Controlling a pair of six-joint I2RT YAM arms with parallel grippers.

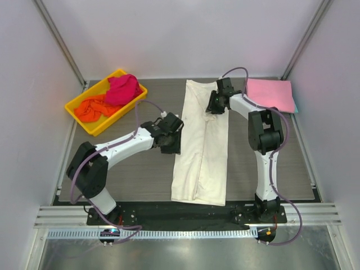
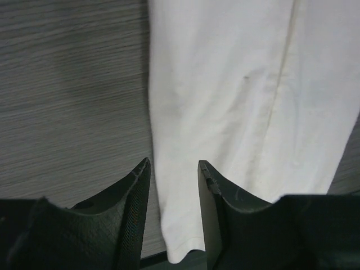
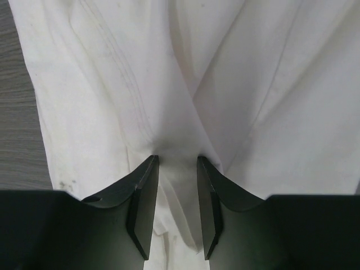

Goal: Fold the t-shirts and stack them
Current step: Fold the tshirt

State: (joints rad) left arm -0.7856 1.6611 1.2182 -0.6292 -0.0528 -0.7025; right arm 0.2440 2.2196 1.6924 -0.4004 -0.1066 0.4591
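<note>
— Where did we find the cream-white cloth t-shirt?

— We saw it lying down the middle of the grey wood-grain counter. It was folded lengthwise into a long strip running from the far side to the near edge.

— And what did we make of the left gripper?

— We saw it at the strip's left edge, about halfway along, its jaws apart and holding nothing. The cloth edge lay flat beneath the gap.

— The right gripper?

— We saw it on the far part of the strip, jaws drawn in on a raised fold of that shirt, with creases running in to the pinch.

— What else did we note?

— A flat-folded pink cloth t-shirt lay at the far right, with a sliver of a teal cloth t-shirt showing under its right edge. At the far left, a yellow plastic tray held a crumpled magenta cloth t-shirt and an orange cloth t-shirt.
</note>
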